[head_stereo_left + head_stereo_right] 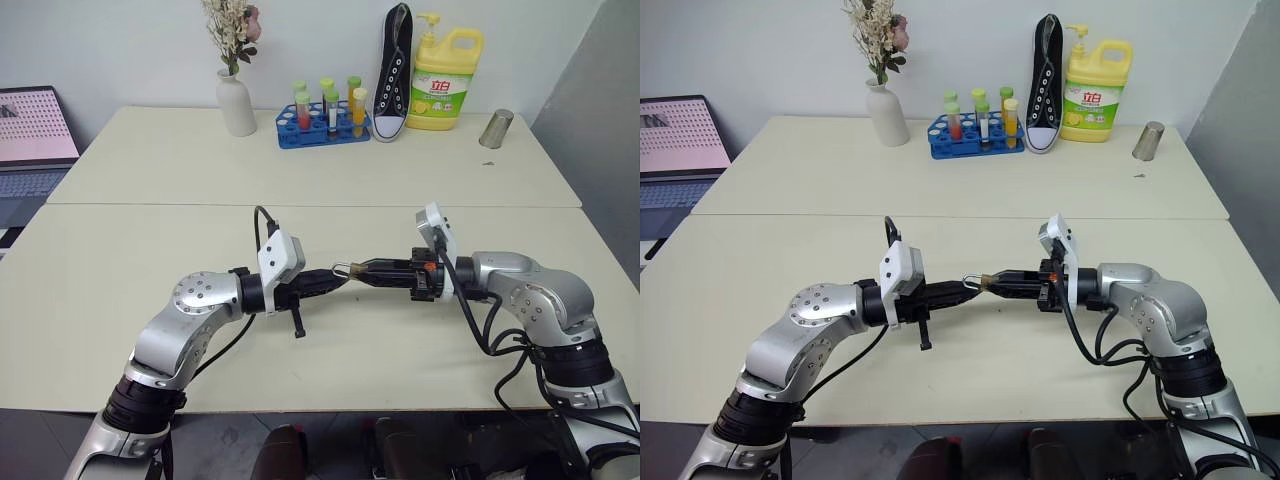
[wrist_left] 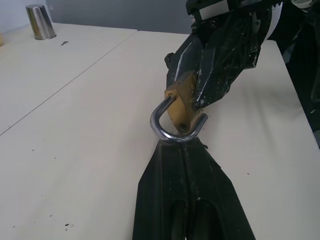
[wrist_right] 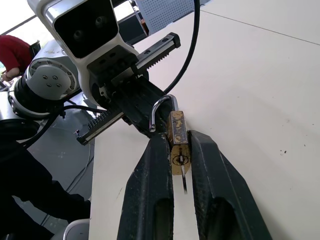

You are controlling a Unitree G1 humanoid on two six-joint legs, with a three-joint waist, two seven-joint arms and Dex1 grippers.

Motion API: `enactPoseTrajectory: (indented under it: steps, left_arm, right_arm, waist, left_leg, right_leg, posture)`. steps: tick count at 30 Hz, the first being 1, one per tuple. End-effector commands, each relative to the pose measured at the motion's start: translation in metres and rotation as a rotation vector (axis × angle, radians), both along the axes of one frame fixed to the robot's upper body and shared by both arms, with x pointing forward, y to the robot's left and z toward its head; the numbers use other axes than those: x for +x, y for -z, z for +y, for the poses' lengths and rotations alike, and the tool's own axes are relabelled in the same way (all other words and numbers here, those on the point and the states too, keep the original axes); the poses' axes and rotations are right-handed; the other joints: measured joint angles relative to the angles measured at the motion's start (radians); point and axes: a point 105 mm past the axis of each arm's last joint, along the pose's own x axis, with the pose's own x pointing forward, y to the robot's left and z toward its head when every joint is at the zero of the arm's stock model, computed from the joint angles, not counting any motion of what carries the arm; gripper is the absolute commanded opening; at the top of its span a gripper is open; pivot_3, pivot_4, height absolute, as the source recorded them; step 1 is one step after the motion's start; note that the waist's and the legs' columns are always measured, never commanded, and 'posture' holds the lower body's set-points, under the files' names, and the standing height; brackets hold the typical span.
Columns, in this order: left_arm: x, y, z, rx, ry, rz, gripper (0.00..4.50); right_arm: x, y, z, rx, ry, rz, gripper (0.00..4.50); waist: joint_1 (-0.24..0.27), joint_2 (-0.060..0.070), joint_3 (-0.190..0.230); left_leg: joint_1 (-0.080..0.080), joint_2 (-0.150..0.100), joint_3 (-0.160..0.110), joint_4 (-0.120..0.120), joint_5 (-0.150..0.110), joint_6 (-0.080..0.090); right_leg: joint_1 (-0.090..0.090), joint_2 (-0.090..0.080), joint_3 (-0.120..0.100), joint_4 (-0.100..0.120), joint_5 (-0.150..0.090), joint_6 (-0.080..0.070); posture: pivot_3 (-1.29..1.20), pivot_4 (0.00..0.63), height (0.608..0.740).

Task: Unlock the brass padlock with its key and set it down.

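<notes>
Above the cream table (image 1: 150, 300), the right gripper (image 3: 180, 150) clamps the brass padlock (image 3: 178, 137) by its body — shackle popped free at one end. The left gripper (image 2: 184, 150), fingers pressed together, touches the shackle's curve.

Brass padlock (image 3: 178, 138) between both hands

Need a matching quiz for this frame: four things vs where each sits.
1 small golden-brass padlock
2 shiny steel cup
3 black canvas sneaker
4 white ceramic vase

A left of the blue test-tube rack
B in the jaws of the right gripper
C far right on the back table
D standing on end beside the yellow detergent bottle

Pairs: 1-B, 2-C, 3-D, 4-A
</notes>
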Motion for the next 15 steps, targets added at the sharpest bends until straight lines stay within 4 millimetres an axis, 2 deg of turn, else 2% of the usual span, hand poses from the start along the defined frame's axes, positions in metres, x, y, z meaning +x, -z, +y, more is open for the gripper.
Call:
enactPoseTrajectory:
  steps: [1, 15]
  left_arm:
    - [-0.009, -0.018, -0.002, -0.041, 0.039, -0.025, 0.00]
    - [-0.011, -0.033, -0.003, -0.117, 0.032, 0.031, 0.00]
  right_arm:
    - [-0.001, -0.007, 0.000, 0.009, -0.003, -0.045, 0.13]
    - [-0.002, -0.003, 0.000, -0.006, -0.008, -0.049, 0.13]
  waist:
    - [0.000, 0.000, 0.000]
    - [0.000, 0.000, 0.000]
  left_leg:
    - [0.000, 0.000, 0.000, 0.000, 0.000, 0.000]
    - [0.000, 0.000, 0.000, 0.000, 0.000, 0.000]
  right_leg:
    - [0.000, 0.000, 0.000, 0.000, 0.000, 0.000]
    - [0.000, 0.000, 0.000, 0.000, 0.000, 0.000]
  posture:
    - [0.00, 0.150, 0.740]
    - [0.00, 0.150, 0.740]
